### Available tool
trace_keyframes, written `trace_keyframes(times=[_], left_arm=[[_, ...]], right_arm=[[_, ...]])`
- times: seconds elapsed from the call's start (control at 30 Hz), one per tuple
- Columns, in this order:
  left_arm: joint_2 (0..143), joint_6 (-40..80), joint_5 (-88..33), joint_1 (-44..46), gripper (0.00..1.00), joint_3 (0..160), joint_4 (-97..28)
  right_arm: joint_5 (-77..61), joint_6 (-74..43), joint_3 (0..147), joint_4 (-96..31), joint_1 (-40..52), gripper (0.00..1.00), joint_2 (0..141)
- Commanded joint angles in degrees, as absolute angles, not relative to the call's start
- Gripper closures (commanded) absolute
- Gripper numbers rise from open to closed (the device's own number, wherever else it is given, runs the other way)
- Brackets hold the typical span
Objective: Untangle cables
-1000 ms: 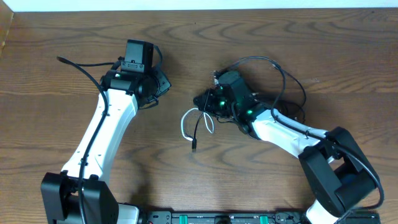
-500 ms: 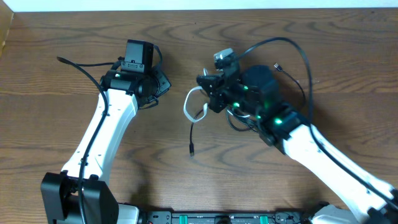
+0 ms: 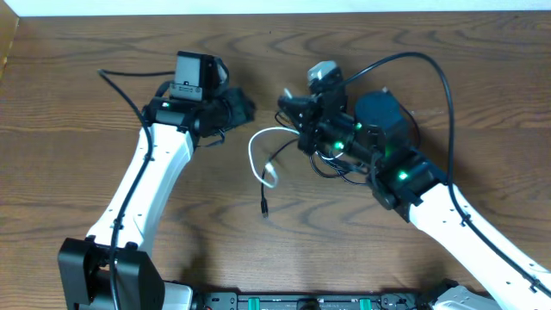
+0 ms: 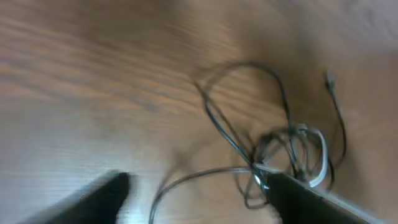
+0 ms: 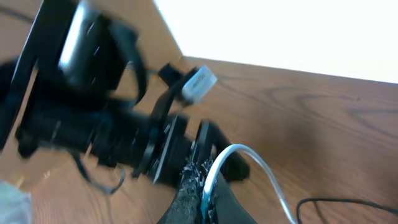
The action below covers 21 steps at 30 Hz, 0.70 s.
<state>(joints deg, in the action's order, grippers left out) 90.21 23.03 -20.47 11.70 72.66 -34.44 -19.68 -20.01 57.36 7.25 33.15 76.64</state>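
My right gripper (image 3: pixel 297 127) hangs above the table, shut on the white cable (image 3: pixel 251 151), which loops left and down to the wood. In the right wrist view the white cable (image 5: pixel 249 152) arcs out of the closed fingertips (image 5: pixel 202 193). A thin black cable (image 3: pixel 269 182) trails down to a small plug (image 3: pixel 265 208), and more black cable lies bunched under the right arm (image 3: pixel 336 168). My left gripper (image 3: pixel 241 108) is just left of the right one, open. In its blurred wrist view the black loops (image 4: pixel 236 134) and white cable (image 4: pixel 322 158) lie ahead of the spread gripper (image 4: pixel 199 196).
The table's far edge (image 3: pixel 258 12) meets a white wall at the top. A thick black arm wire (image 3: pixel 435 73) arches over the right arm. The left arm (image 5: pixel 93 124) fills the right wrist view's left side. A rail (image 3: pixel 301 301) runs along the near edge.
The right gripper rose and shifted slightly right, pulling the white cable out into a wider loop. The left gripper opened and moved right toward the cables.
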Motion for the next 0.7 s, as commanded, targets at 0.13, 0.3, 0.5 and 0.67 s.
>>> trace_keyframes(times=[0.13,0.3,0.5,0.67], left_arm=[[89.93,12.14,-24.03,17.47,0.11,72.20,-32.82],[90.48,11.75,-23.97,21.45,0.11,72.03,-29.23],[92.47,7.11,-18.55,27.11,0.14,70.43,-27.94],[95.81,7.14,-13.30,32.34,0.14,69.58,-27.27]], right_arm=[[-26.83,-25.32,57.71,7.86,25.17,0.99,71.16],[-28.01,-28.82,57.71,7.27,21.37,0.99,70.26],[-30.22,-34.98,57.71,5.26,16.82,0.99,70.22],[-31.77,-35.16,57.71,3.81,14.06,0.99,70.22]])
